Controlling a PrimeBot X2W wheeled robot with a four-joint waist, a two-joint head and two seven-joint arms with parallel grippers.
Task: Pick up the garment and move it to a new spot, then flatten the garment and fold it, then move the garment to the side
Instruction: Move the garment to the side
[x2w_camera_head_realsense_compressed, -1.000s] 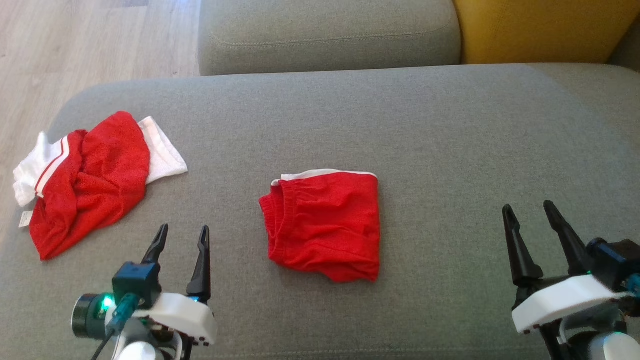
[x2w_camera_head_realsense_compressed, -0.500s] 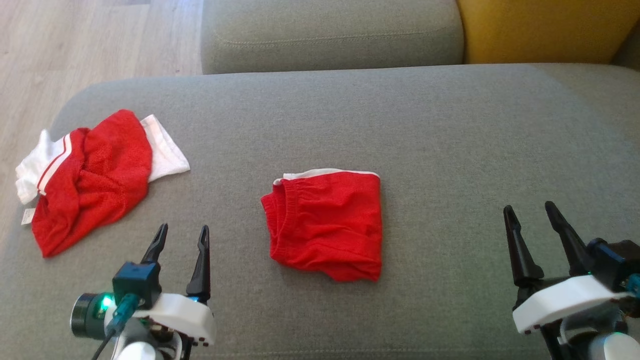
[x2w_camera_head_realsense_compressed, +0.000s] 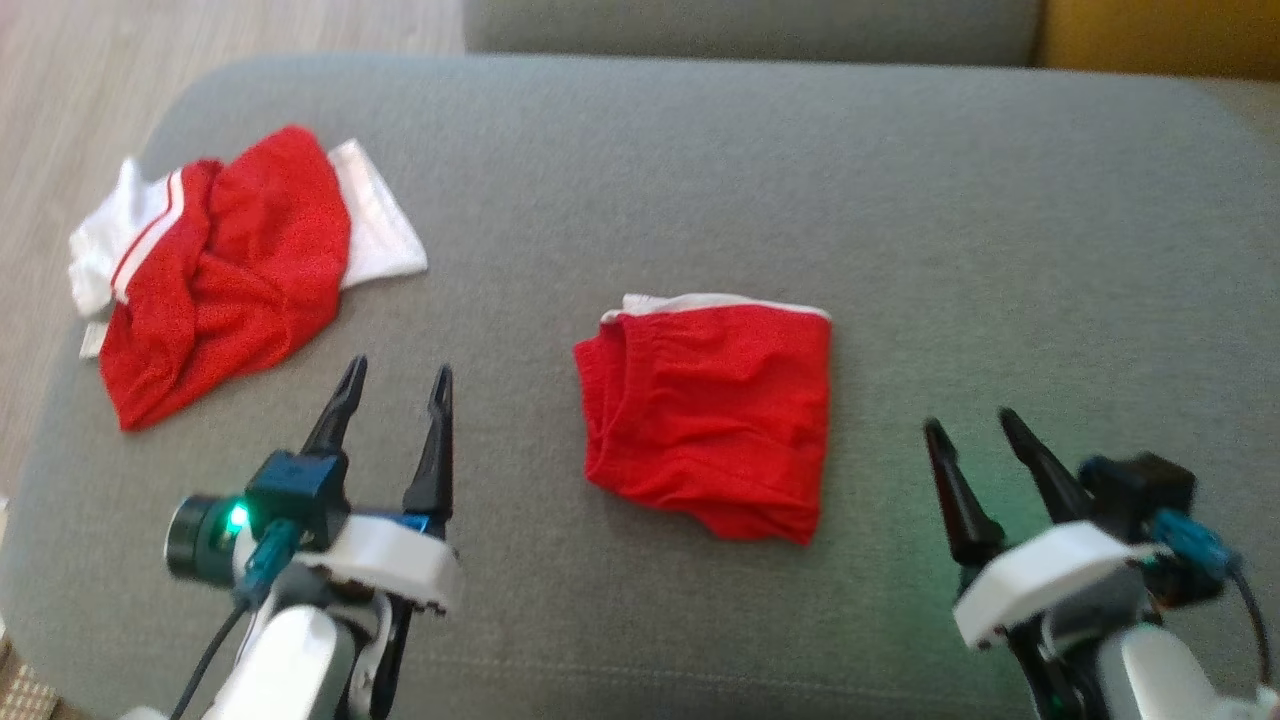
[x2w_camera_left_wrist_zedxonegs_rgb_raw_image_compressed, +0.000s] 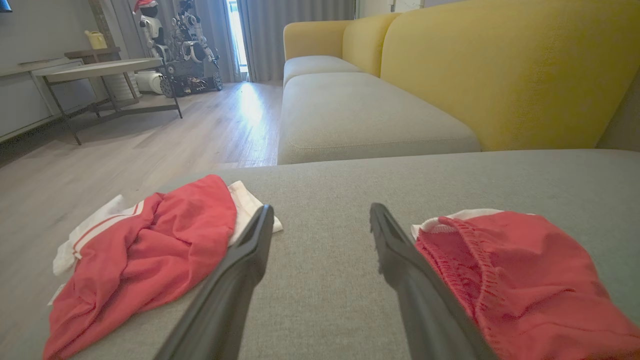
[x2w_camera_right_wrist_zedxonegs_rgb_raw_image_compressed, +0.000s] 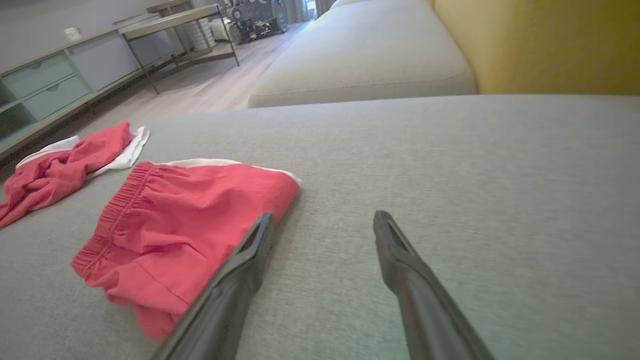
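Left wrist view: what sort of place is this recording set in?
Likely a living room, perhaps a test one: yellow-backed sofa, wood floor, and another robot parked by the curtains.

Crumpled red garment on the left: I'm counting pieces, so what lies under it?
White fabric pokes out from under the crumpled red garment, on the grey cushion. Whether it's a separate piece is hidden.

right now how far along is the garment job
Looks partly done: the red shorts lie neatly folded. In hand: nothing; the left gripper and right gripper hover open and empty on either side. Left: shifting the folded shorts aside; the crumpled red and white garment at far left is not folded.
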